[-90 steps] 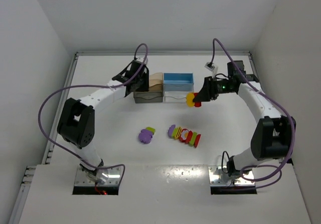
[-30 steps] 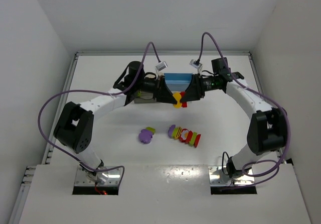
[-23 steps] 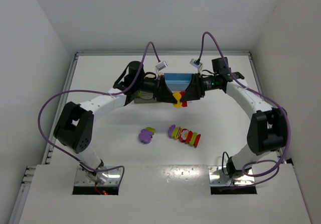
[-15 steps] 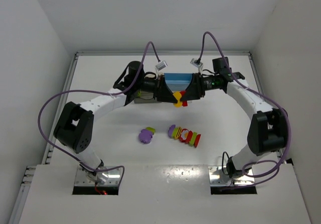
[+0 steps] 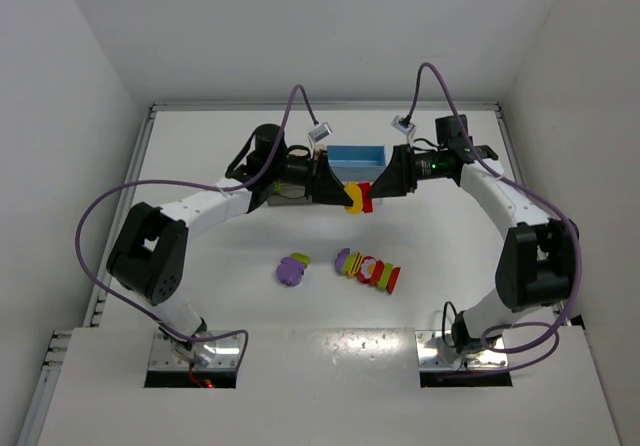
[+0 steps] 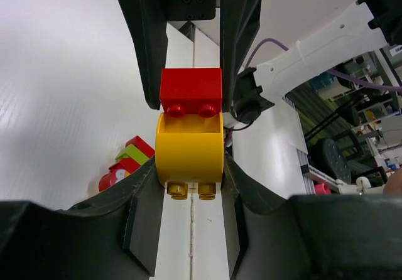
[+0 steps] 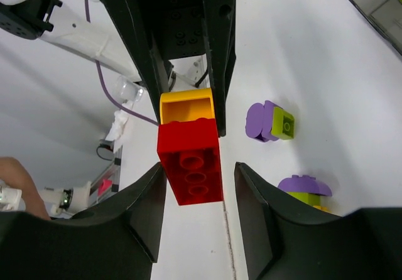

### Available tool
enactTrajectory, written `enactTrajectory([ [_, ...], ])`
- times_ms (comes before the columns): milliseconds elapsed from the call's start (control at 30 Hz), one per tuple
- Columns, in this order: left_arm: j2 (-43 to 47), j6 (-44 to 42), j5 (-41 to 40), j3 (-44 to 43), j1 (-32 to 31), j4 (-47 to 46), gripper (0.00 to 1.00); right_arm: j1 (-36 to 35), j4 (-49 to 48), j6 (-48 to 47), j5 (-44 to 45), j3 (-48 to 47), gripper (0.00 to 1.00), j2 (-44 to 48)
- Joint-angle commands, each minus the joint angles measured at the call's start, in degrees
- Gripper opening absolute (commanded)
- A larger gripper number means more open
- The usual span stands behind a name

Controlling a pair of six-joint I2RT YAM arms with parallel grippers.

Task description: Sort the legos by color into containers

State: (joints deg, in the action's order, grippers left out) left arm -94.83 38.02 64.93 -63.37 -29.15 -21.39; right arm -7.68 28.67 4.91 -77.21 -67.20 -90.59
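My left gripper is shut on a yellow lego, held in the air in front of the blue container. A red lego is stuck to the yellow one's far end. My right gripper faces it, open, with its fingers either side of the red lego and a gap on the right side. More legos lie on the table: a purple and green pair and a mixed cluster.
A dark grey container shows partly behind the left arm. The other containers are mostly hidden by the two arms. White walls enclose the table at the back and both sides.
The right gripper's jaws have opened off the red lego and the arm has drawn slightly back to the right. The left gripper keeps the yellow lego, with the red one still attached.
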Motion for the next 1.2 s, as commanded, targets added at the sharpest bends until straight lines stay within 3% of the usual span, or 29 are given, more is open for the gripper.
enactTrajectory([
  [0, 1.1, -1.1, 1.9, 0.2, 0.5, -3.7, 0.15, 1.0, 0.1, 0.5, -0.8, 0.1, 0.48, 1.8],
  [133, 1.1, -1.1, 1.9, 0.2, 0.5, -3.7, 0.15, 1.0, -0.4, 0.5, -0.8, 0.6, 0.38, 2.3],
  [167, 1.1, -1.1, 1.9, 0.2, 0.5, -4.3, 0.15, 1.0, -0.5, 1.2, -1.4, 0.6, 0.41, 2.3],
  [233, 1.1, -0.5, 1.9, 0.2, 0.5, -4.3, 0.15, 1.0, -1.0, 1.2, -1.5, 0.6, 0.54, 2.3],
  [267, 1.1, 0.2, 1.9, 0.2, 0.5, -5.0, 0.15, 1.0, -1.0, 1.2, -0.8, 0.6, 0.9, 2.3],
  [300, 1.1, 0.2, 1.9, 0.2, 0.5, -5.5, 0.15, 1.0, -1.0, 1.2, -0.8, 0.6, 0.99, 2.3],
  [400, 1.1, 0.7, 2.4, 0.2, 0.5, -6.0, 0.15, 1.0, -1.0, 1.2, -0.8, 0.1, 0.99, 2.3],
  [600, 0.6, 2.1, 2.4, 0.2, 0.5, -7.8, 0.15, 0.0, -1.5, 1.2, -0.8, 0.1, 0.85, 1.8],
  [733, 0.6, 2.6, 2.4, 0.2, 0.5, -8.3, 0.15, -0.1, -3.5, 2.7, -2.0, 0.1, 0.64, 1.3],
  [833, -0.4, 3.2, 2.4, 0.2, 0.0, -8.8, 0.15, -0.7, -4.1, 3.3, -2.6, 0.1, 0.64, 1.3],
  [900, -0.4, 3.2, 2.4, -0.3, -0.6, -8.8, 0.15, -1.2, -4.7, 3.3, -2.6, 0.1, 0.57, 1.3],
  [933, -1.1, 3.2, 2.4, -0.3, -0.6, -8.8, 0.15, -1.2, -5.8, 4.1, -3.1, 0.1, 0.45, 1.3],
  [1000, -1.1, 3.2, 2.4, -0.3, -0.6, -8.8, 0.15, -1.2, -7.4, 5.3, -3.9, 0.6, 0.31, 1.3],
  [1033, -1.1, 3.2, 2.4, -0.3, -0.6, -8.8, 0.15, -1.2, -8.0, 5.8, -4.7, 1.1, 0.13, 1.3],
  [1100, -1.1, 3.2, 1.9, -0.3, 0.1, -7.8, 0.13, -0.7, -8.0, 5.8, -4.7, 1.1, 0.02, 1.3],
  [1167, -0.4, 2.0, 1.9, 1.0, 1.5, -7.3, 0.13, -0.1, -8.0, 5.8, -4.7, 1.7, 0.0, 1.8],
])
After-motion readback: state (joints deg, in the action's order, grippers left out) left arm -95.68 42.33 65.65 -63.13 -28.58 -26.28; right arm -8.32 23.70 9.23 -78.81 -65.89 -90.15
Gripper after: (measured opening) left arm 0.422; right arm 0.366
